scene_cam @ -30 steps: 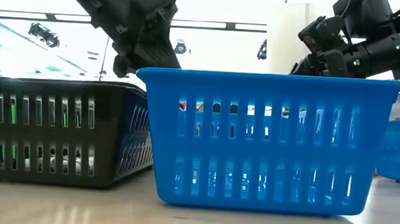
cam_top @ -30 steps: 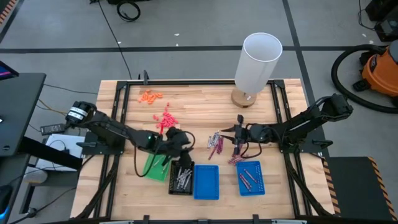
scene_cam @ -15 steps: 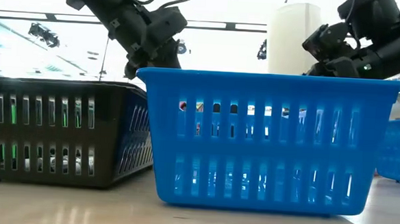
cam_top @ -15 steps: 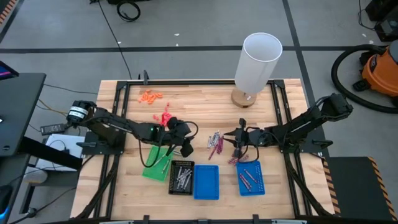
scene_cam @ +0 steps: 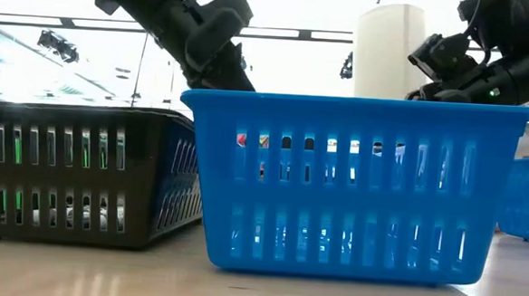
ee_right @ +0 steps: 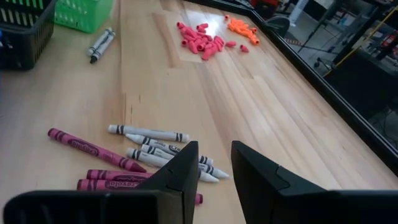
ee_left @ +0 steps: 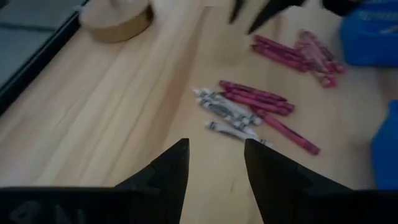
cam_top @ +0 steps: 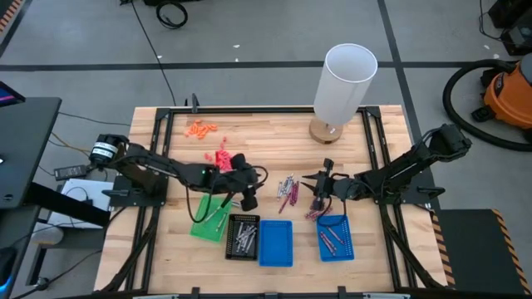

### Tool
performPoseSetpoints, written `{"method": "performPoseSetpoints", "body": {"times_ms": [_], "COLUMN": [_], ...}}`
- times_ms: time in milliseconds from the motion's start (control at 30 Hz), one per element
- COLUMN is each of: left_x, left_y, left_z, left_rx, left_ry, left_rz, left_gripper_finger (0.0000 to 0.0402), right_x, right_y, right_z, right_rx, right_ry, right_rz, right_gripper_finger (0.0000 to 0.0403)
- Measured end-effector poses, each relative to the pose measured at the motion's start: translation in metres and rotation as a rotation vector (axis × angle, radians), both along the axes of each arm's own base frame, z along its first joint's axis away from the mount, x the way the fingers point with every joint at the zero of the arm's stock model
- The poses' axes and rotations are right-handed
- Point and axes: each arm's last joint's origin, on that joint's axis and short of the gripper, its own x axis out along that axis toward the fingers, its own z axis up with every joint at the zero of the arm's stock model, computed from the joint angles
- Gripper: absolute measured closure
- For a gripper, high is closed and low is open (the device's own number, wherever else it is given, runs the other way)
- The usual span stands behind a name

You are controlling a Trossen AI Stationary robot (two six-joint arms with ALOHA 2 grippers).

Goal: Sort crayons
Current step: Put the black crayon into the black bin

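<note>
Pincer tips of your left arm [ee_left: 214,165] are spread and empty, aimed at the crayons [ee_left: 255,106] lying loose mid-worktop; your right pincer [ee_right: 208,168], also parted and empty, hovers just beside them.

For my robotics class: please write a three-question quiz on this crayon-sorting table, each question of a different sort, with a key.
1. True or false: the left gripper holds a crayon.
2. Which tray holds silvery-grey crayons? A) green tray B) black tray C) middle blue tray
3. Fill in: the loose crayons between the arms are silvery-grey and ____.

Key:
1. False; its fingers are open and empty, as are those of the right gripper.
2. B
3. maroon
</note>
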Motion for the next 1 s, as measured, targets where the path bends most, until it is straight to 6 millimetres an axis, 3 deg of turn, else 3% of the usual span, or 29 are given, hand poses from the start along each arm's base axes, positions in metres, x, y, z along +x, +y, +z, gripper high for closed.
{"method": "performPoseSetpoints", "body": {"times_ms": [133,333,533,733,1000], "left_x": [0.007,0.020,0.028,0.021,0.006], "left_y": [-0.005,-0.006,0.001,0.015,0.005], "left_z": [-0.009,-0.042,-0.058,-0.062,-0.043], "left_rx": [0.018,0.004,-0.046,-0.191,-0.223], "left_ry": [0.001,0.061,0.049,0.131,0.474], "left_rz": [-0.064,-0.071,-0.040,0.034,-0.010], "left_gripper_finger": [0.0235,0.0235,0.0235,0.0235,0.0235], "right_x": [0.000,-0.001,-0.001,-0.001,-0.002], "right_y": [0.002,0.005,0.006,0.006,0.006], "right_z": [0.000,0.000,0.000,0.000,-0.001], "right_rx": [0.000,-0.014,-0.017,-0.017,-0.018], "right_ry": [0.000,0.007,0.008,0.008,0.014], "right_rz": [0.008,0.032,0.034,0.034,0.033], "right_gripper_finger": [0.0298,0.0298,0.0298,0.0298,0.0298]}}
